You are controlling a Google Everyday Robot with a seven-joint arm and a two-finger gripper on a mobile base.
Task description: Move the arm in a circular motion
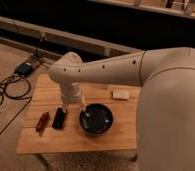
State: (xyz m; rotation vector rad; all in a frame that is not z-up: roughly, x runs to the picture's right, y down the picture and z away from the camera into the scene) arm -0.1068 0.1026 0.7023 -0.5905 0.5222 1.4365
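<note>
over the left half of the wooden table (116,137), your arm (106,67) reaches in from three o'clock, bends at its rounded elbow and drops its wrist straight down. the gripper (74,106) hangs well above the table at the end of it, just beside the dark bowl (97,120), at the bowl's ten o'clock. i cannot tell whether it is spread or closed up, and i see nothing held in it.

the risk, as i judge it, is small. a circle swept at this level would have room. toward four o'clock it would pass above the bowl's rim. toward eight o'clock it would pass above the black object (59,118) and the red object (42,121), which lie side by side near the table's left edge. a wide loop toward one o'clock could pass above the pale block (121,94). the cables (8,90) on the floor at nine o'clock lie well apart from the arm.

no brand, label or writing can be read anywhere.
</note>
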